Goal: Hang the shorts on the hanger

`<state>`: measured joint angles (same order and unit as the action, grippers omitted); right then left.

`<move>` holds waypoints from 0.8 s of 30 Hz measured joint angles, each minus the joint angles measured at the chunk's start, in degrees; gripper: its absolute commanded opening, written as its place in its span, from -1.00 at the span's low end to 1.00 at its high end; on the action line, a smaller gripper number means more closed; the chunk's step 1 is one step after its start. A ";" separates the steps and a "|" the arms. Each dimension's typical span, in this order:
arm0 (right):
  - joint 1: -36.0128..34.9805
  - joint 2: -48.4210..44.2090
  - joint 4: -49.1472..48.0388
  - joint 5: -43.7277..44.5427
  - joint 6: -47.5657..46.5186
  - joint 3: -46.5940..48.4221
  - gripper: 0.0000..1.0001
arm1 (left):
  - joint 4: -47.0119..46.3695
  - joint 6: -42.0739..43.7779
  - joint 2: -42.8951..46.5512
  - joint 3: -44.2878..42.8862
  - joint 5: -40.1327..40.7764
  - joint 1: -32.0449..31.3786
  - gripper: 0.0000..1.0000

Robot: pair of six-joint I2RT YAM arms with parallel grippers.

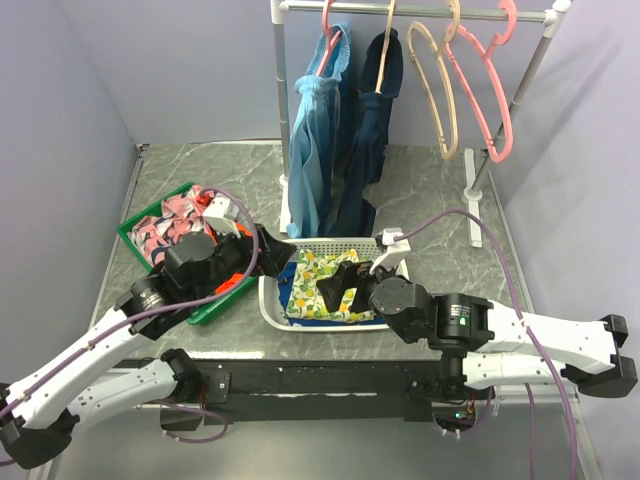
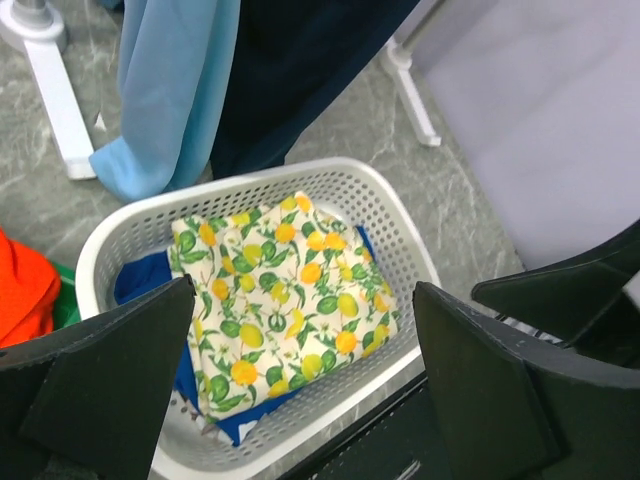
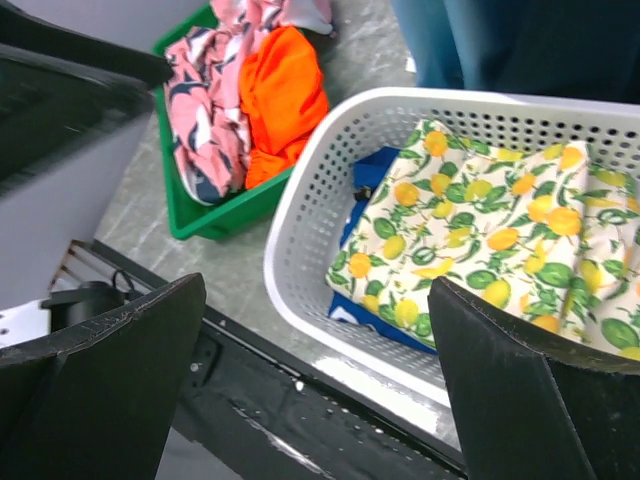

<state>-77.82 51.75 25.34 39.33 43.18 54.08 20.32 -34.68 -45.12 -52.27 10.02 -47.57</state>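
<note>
The shorts (image 3: 205, 120) lie crumpled in the green bin (image 3: 215, 215) at the left of the table (image 1: 420, 190). They are pressed against an orange garment (image 3: 285, 95) that shares the bin, and in this bunched heap no waistband or hem shows clearly for a clean pinch. Nothing holds them. The hanger (image 1: 447, 150) meant for them hangs bare by its hook from the rail (image 1: 420, 12) at the far side, between a dark navy garment (image 1: 370, 110) and a pink hanger (image 1: 490, 110). It is well apart from the bin, so the shorts would probably have to be lifted out and carried across first.

Both arms reach forward from the near edge, well above the table. The left pincer (image 2: 305, 300) is spread wide with nothing between its fingers. Its camera looks down on the white basket (image 2: 360, 175) and the lemon-print cloth (image 2: 285, 290) folded in it, not on the bin, though from above the arm's wrist sits over the bin's near corner. The right pincer (image 3: 318, 290) is also spread and empty. It hovers over the basket, turned so that the bin and the shorts lie in its camera's sight.

Spread fingers suit a first grasp on soft cloth, and the task looks to be at its very start: shorts in the bin, hanger on the rail. The likely trouble is dragging the orange garment up with the shorts, since the two touch.
</note>
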 measured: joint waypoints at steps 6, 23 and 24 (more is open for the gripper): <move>0.02 -1.01 1.22 0.33 0.00 -0.98 1.00 | -1.20 -0.11 1.81 0.61 0.83 -0.04 0.93; 0.81 -0.15 0.96 -0.26 -0.02 -1.68 1.00 | -0.44 -2.89 2.32 3.08 4.52 -0.04 0.93; 0.92 0.20 0.92 -0.44 0.00 -1.75 1.00 | -0.20 -3.41 2.32 3.08 5.01 -0.07 0.93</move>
<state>-76.90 51.94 26.26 38.89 43.18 52.34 20.12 -38.09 -42.81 -49.19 15.03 -47.64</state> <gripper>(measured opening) 0.997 0.967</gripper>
